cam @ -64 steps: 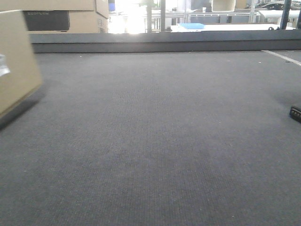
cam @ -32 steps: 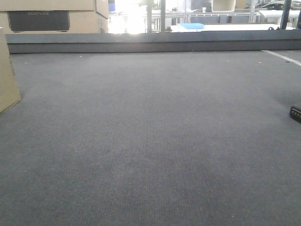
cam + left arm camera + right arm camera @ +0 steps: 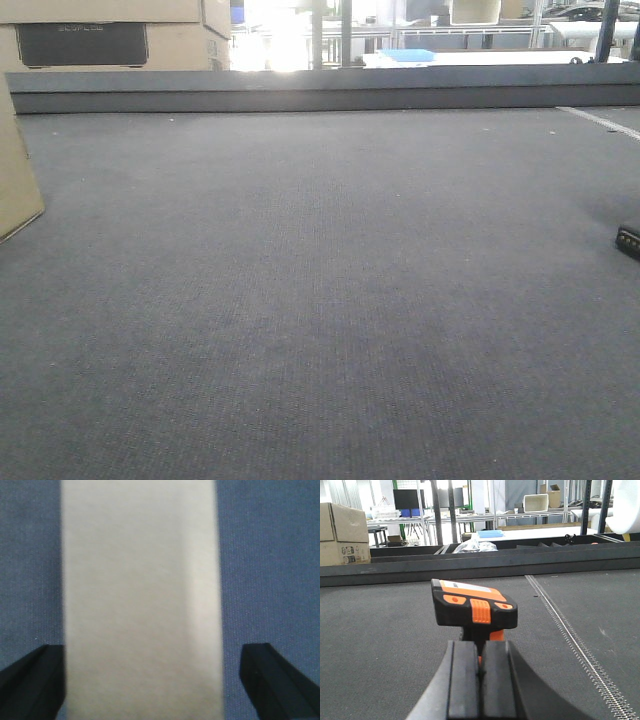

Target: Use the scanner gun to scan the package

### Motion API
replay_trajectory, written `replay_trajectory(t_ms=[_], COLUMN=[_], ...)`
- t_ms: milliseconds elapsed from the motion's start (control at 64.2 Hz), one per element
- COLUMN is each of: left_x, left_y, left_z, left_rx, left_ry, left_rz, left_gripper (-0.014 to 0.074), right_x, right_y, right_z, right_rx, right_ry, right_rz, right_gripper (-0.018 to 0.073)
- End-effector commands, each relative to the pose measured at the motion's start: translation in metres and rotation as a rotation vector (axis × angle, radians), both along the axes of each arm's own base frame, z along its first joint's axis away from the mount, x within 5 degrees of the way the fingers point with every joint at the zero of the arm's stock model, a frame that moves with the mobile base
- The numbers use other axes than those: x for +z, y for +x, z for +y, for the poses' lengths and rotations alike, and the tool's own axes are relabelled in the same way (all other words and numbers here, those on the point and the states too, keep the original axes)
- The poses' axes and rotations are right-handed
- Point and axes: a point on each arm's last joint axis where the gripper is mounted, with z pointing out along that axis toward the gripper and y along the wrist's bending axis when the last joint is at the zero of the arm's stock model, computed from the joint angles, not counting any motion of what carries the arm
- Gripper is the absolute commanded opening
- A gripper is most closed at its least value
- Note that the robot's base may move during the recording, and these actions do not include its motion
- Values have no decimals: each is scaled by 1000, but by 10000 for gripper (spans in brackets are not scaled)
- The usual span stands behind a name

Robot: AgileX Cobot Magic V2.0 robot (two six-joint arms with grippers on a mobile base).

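Two hands at work: the left hand [image 3: 150, 680] hangs spread astride the package [image 3: 140, 600] — apparently having just let go of it. The right hand [image 3: 480, 680] pinches the scanner gun [image 3: 473, 610] by its handle, head forward — likely for aiming.

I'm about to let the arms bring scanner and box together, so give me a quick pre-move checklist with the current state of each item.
1. Right gripper shut on the scanner gun: ok.
2. Scanner gun upright in the grip: ok.
3. Package lies between the left gripper fingers: ok.
4. Left fingers closed on the package: not ok, they stand apart beside it.
5. Barcode label facing the scanner: cannot tell, no label in view.
6. Belt between package and scanner free: ok.
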Motion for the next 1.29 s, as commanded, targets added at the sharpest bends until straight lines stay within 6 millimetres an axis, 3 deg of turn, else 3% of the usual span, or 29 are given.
replay_trajectory(t_ms=[0, 109, 296, 436, 576, 685, 888, 1059, 1277], left_x=[5, 14, 56, 92, 113, 112, 90, 77, 74], left_y=[1, -1, -19, -46, -78, -100, -129, -150, -190], left_z=[2, 2, 2, 1, -4, -9, -13, -15, -18], left_rx=[6, 13, 14, 17, 19, 16, 33, 32, 27], left_ry=[11, 14, 44, 63, 42, 8, -26, -21, 2], left_rz=[-30, -56, -165, -270, -375, -391, -404, -506, -838], left_gripper=[596, 575, 567, 567, 527, 355, -115, -111, -111], right_x=[1, 1, 1, 1, 1, 10, 34, 37, 37], right_y=[0, 0, 0, 0, 0, -1, -7, -7, -7], right_z=[0, 0, 0, 0, 0, 0, 0, 0, 0], right_rx=[2, 2, 2, 2, 2, 2, -5, -5, -6], right_ry=[-3, -3, -3, -3, -3, -5, -5, -5, -4], right_rz=[-15, -15, -15, -15, -15, -35, -35, -40, -30], right_gripper=[-169, -169, -169, -169, -169, -169, -169, -169, -169])
